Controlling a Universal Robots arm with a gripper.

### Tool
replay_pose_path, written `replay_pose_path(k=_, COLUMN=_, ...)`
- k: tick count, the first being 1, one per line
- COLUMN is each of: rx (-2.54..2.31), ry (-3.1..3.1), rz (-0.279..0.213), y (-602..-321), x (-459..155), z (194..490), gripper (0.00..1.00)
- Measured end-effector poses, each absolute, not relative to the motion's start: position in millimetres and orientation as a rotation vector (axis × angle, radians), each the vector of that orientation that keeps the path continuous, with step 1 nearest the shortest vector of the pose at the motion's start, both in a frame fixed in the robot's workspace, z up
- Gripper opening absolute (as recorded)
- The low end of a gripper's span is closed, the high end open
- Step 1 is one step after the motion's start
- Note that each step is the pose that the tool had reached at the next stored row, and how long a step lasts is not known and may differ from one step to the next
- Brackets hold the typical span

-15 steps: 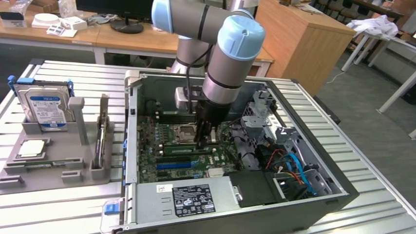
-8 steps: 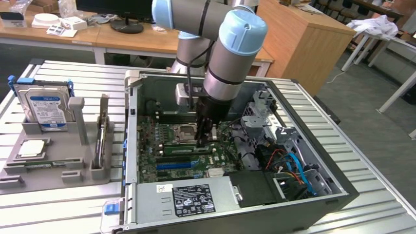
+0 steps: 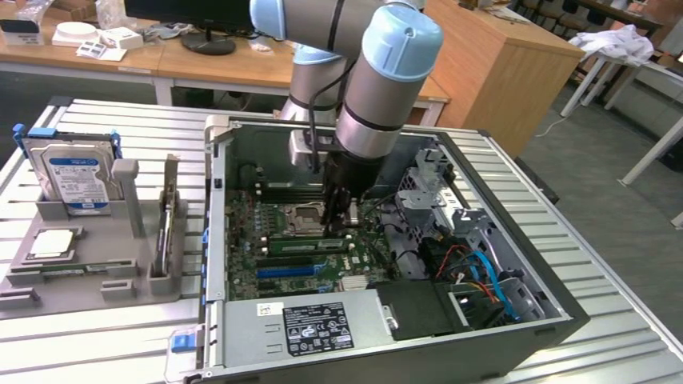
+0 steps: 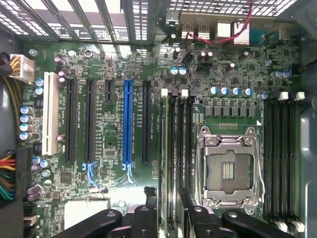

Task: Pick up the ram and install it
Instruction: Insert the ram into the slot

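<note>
Down inside the computer case (image 3: 533, 330), we see the fingers (image 4: 195, 213) spread apart over the memory slots beside the processor socket (image 4: 228, 168), gripping nothing we can make out, their bases cut off at the picture's edge. From the exterior view the ram (image 3: 304, 246) lies along a slot just beside that socket. We cannot tell whether it is fully seated, though the fingers are in view there.

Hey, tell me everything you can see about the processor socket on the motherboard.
The processor socket is a square silver metal frame lying flat on the green motherboard inside the open computer case. Its centre looks empty: a dark bed with a small patch of contacts. Banks of black memory slots flank it on both sides. Nothing touches it.
</note>
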State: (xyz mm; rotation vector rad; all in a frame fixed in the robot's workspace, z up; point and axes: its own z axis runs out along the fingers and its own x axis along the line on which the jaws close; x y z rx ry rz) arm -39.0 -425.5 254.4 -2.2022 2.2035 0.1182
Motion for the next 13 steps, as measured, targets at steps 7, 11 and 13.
replay_pose_path(k=7, rx=-2.202, ry=2.203, rz=0.118, y=-425.5, x=-39.0, z=261.3, gripper=0.31)
replay_pose_path(k=11, rx=-2.202, ry=2.203, rz=0.118, y=-425.5, x=-39.0, z=264.6, gripper=0.31)
replay_pose_path(k=13, rx=-2.202, ry=2.203, rz=0.118, y=-425.5, x=-39.0, z=265.9, gripper=0.31)
